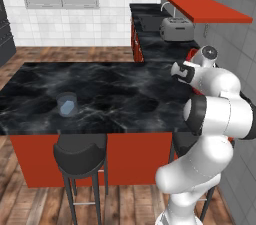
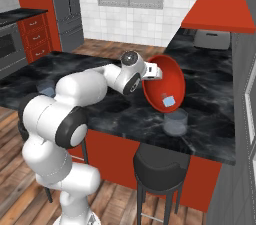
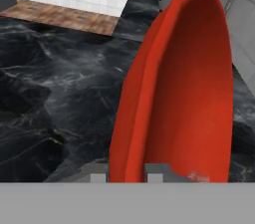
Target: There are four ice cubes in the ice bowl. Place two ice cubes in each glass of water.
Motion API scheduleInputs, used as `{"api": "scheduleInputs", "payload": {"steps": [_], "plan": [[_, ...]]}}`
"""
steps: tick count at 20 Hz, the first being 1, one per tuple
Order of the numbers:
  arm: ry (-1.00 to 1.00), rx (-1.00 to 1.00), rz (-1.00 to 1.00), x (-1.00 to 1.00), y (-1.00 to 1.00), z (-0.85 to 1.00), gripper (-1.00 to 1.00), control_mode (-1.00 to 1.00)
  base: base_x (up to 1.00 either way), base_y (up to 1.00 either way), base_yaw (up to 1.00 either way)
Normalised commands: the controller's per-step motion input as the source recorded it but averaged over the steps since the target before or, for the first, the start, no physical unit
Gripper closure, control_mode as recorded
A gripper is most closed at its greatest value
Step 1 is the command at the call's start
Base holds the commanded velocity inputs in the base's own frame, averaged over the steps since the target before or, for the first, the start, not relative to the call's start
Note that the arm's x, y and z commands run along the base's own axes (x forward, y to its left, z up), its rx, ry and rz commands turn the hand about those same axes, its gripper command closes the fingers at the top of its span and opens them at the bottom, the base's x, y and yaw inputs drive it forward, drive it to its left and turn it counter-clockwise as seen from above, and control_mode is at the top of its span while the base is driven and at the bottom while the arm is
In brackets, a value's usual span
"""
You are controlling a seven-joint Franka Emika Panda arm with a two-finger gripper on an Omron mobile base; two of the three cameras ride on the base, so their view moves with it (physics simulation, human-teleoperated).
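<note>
The red bowl sits pinched by its rim in my gripper, tipped steeply over the glass below the bowl's lower rim, one ice cube sliding inside — light, slick, so I'd judge pouring safer than pinching.

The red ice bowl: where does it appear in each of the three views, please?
Left base view: the ice bowl is a red sliver at the right, behind the arm's wrist.
Right base view: right of centre, tilted steeply above a glass.
Hand view: right half, seen nearly edge-on.
Shared landmark: the black marble counter.
</note>
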Motion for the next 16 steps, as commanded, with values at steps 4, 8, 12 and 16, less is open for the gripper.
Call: {"api": "scheduleInputs", "payload": {"steps": [4,8,12,16], "plan": [[-0.05,0.06,0.00,0.00,0.00,0.13,1.00,-1.00,0.00,0.00,0.00],[-0.07,0.05,0.00,-0.01,0.00,0.23,1.00,-1.00,0.00,0.00,0.00],[-0.06,0.04,0.00,0.00,0.00,0.20,1.00,-1.00,0.00,0.00,0.00],[-0.06,0.04,0.00,0.00,0.00,0.23,1.00,-1.00,0.00,0.00,0.00]]}}
